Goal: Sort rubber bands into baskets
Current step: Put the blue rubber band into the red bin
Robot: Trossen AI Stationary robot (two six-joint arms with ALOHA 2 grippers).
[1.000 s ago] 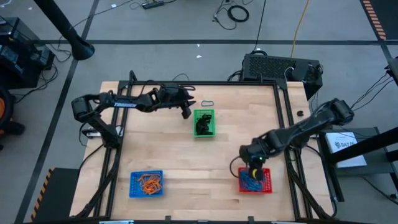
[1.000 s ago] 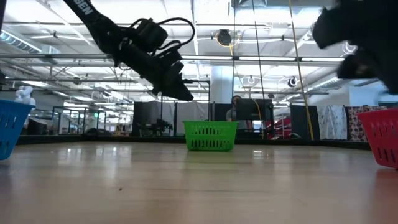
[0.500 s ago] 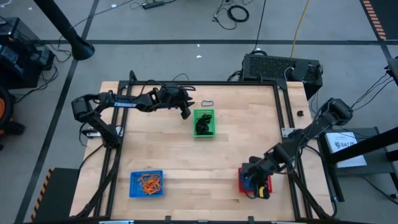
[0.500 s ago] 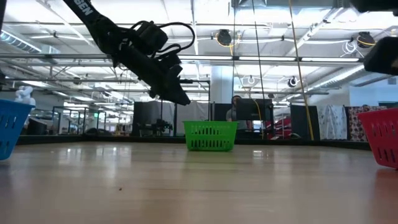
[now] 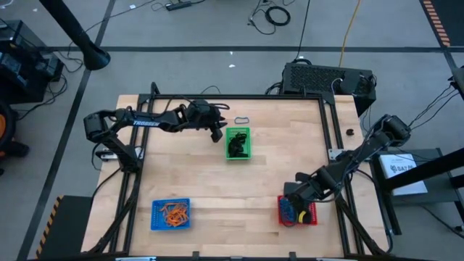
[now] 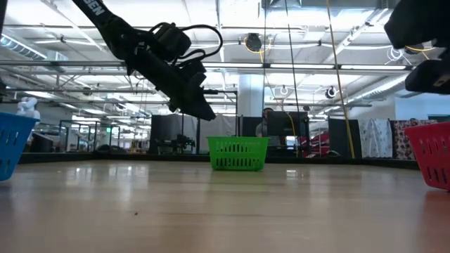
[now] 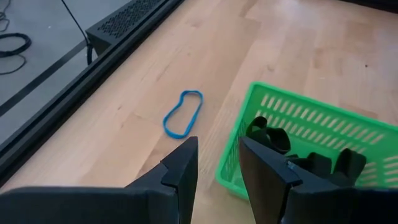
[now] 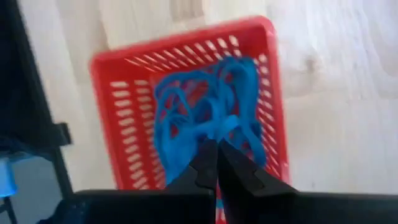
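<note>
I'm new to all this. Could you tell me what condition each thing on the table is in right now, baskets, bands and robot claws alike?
Green plastic mesh basket: upright, holding black rubber bands.
Red plastic mesh basket: holding blue rubber bands.
Blue plastic mesh basket: holding orange rubber bands.
Loose blue rubber band: flat on the wooden table, outside the green basket.
Left gripper: part open, empty, raised beside the green basket.
Right gripper: shut, over the red basket.

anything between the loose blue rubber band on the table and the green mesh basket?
No, only bare wood. In the left wrist view the loose blue rubber band lies apart from the green mesh basket; the high view shows the same gap.
</note>
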